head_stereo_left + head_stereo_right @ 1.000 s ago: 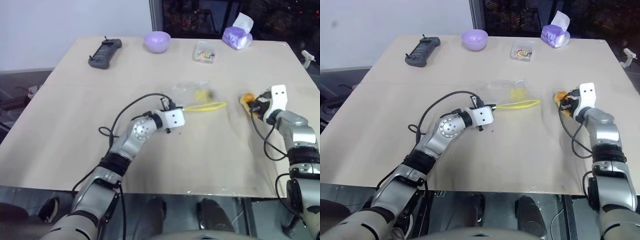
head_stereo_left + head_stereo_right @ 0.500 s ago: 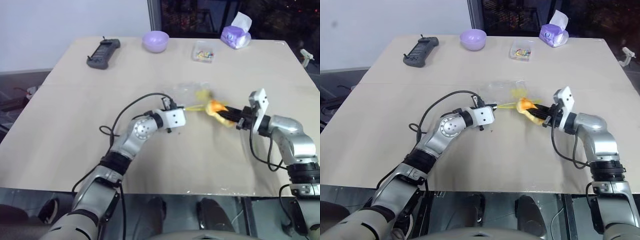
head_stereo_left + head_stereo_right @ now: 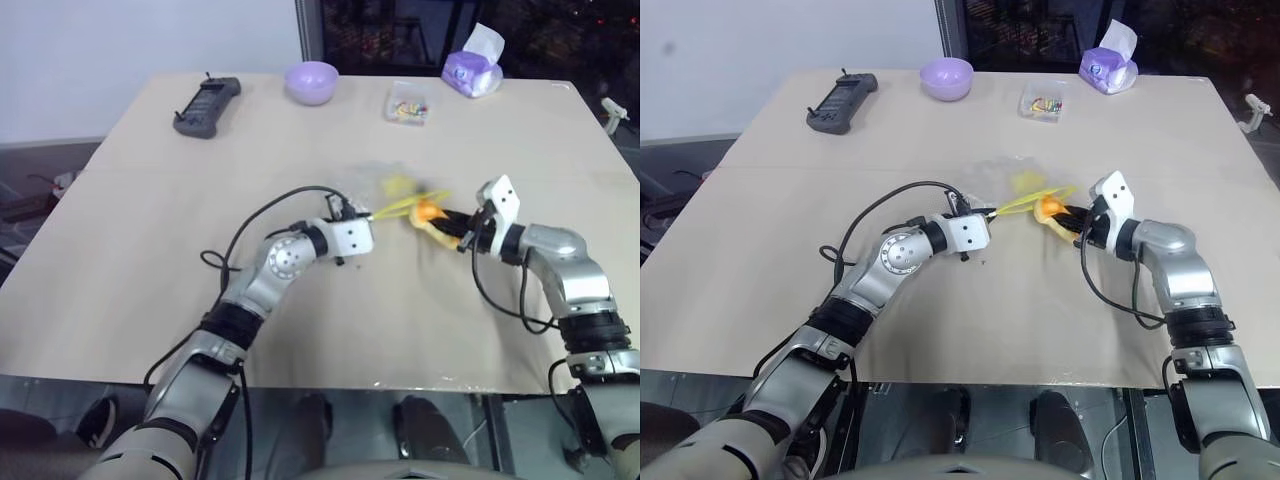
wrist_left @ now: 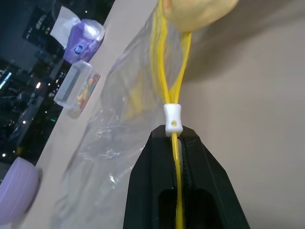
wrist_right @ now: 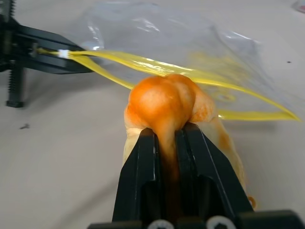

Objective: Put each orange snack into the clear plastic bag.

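Your right fingers [image 5: 167,143] are clamped on the snack [image 5: 164,102], squeezing it so it bulges out past the tips; its long axis runs along the fingers, bulged end pointing at the bag's [image 4: 119,124] mouth. Snack sits right at the yellow seal strip [image 5: 143,62], just ahead of the tips, touching or nearly on the strip; can't tell if it's inside yet.

Your left fingers [image 4: 177,138] are pinched together on the seal strip, w/ the white slider [image 4: 173,118] just past the tips. From there the strip splits into two yellow lines, so the mouth gapes toward the right fingers. Bag's long edge runs straight on from the left fingers toward the snack; the rest of the bag lies crinkled on the desk [image 3: 150,250] beyond the strip.

Left arm reaches fwd, elbow bent, gripper roughly level and aimed right. Right arm bent at the elbow, wrist turned inward, gripper aimed left at the left one. Both sets of tips are near each other, bag mouth between.
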